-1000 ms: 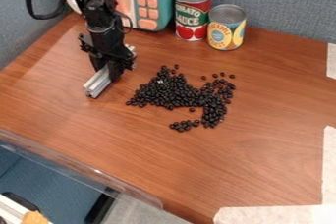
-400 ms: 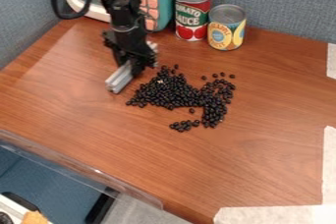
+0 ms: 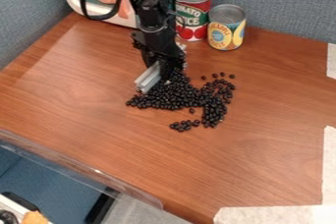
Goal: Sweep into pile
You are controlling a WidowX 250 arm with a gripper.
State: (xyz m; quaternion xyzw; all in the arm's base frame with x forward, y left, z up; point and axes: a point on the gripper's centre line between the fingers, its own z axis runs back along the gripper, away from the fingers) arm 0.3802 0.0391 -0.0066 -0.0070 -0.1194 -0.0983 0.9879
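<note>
Change noted: over the earlier frames the arm has travelled rightward from the left part of the table (image 3: 78, 90), bringing the gripper (image 3: 167, 69) to the upper left edge of the black beans (image 3: 172, 94). Bar and beans were apart at first; now the bar's lower end overlaps the heap's edge in view. Whether it touches the tabletop, or is carried just above it, cannot be told.

Tool state: gripper clamped on a silver metal bar (image 3: 148, 78), held aslant from lower left to upper right, with an end showing on either side of the grip.

Beans: near the middle of the frame, densest just right of and below the bar. A second lobe runs down the right side, a small cluster (image 3: 185, 125) sits at the bottom, and loose beans (image 3: 217, 75) lie at the upper right. The visible outline of the heap is little altered so far, so I read this as approach or first contact, with most of the gathering still to do.

Next, probably: bar low, pushed gently toward the right lobe. Risk: too fast a push could scatter beans or let them slip round the bar's ends; the bottom cluster and upper right strays likely need separate strokes
</note>
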